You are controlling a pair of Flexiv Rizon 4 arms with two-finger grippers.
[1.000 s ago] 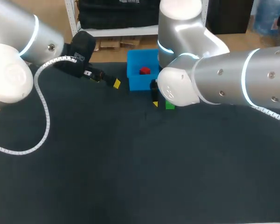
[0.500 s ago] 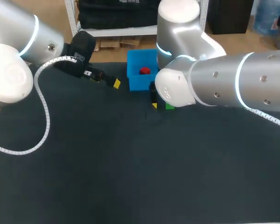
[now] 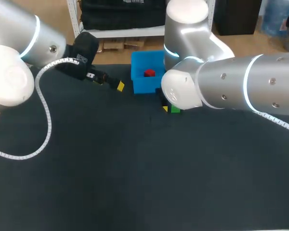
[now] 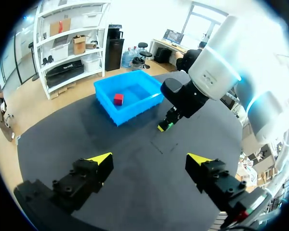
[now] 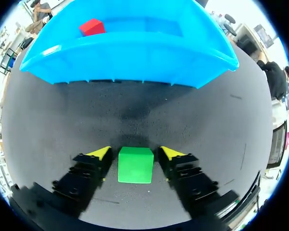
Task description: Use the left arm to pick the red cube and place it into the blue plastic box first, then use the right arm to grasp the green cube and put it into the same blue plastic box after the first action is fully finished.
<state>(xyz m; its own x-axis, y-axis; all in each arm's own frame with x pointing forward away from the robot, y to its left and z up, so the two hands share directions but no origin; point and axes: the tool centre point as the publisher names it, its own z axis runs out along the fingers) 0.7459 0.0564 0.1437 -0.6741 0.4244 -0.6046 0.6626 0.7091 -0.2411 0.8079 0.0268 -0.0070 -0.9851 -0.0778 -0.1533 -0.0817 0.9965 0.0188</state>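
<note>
Right gripper (image 5: 135,153) straddles the green cube (image 3: 175,110), upper middle of frame, fingers spread, not pinching. The red cube (image 5: 91,26) lies in the blue box (image 5: 135,53). An uneven squeeze could skid the cube away. Left gripper (image 4: 150,158) hangs spread, empty.

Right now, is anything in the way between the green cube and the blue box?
Nothing visible. The green cube sits between the open fingers of the right gripper; only bare mat lies ahead, up to the near wall of the blue box. The red cube lies inside, close to that wall.
</note>
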